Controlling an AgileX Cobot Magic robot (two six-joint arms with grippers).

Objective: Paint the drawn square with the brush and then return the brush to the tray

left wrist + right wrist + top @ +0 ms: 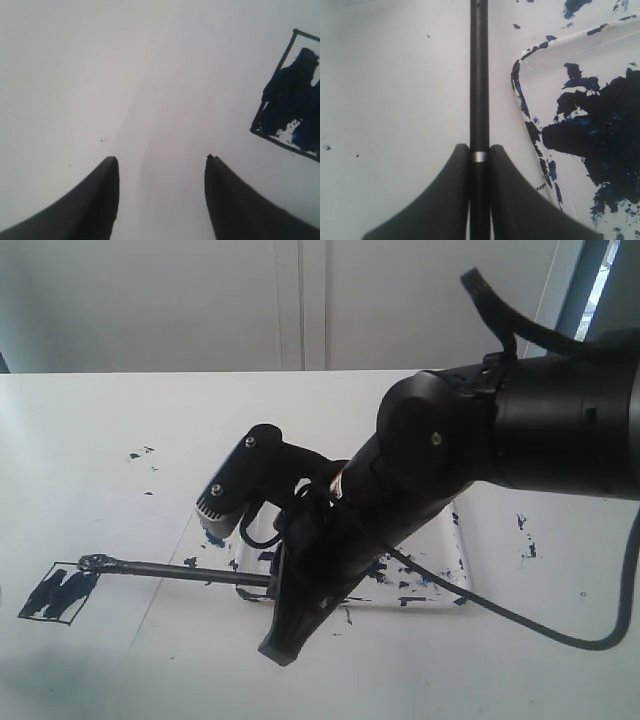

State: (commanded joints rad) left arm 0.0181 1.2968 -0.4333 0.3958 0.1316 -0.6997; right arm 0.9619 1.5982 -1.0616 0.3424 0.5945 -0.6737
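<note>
The brush point(180, 572) is a thin black stick lying nearly level just above the paper. Its dark tip rests at the upper corner of the drawn square point(58, 593), which is partly smeared with dark blue paint. My right gripper point(275, 585) is shut on the brush's handle point(479, 75), near a silver band, beside the tray's corner point(520, 70). The clear tray point(445, 540), blotched with navy paint, lies mostly behind my right arm. My left gripper point(162, 159) stands open over bare paper, with the painted square point(292, 110) off to one side; it does not show in the exterior view.
Stray paint specks point(140, 453) dot the white table at the back left, and more point(525, 535) lie right of the tray. A black cable point(520, 620) loops across the table at the front right. My right arm fills the middle.
</note>
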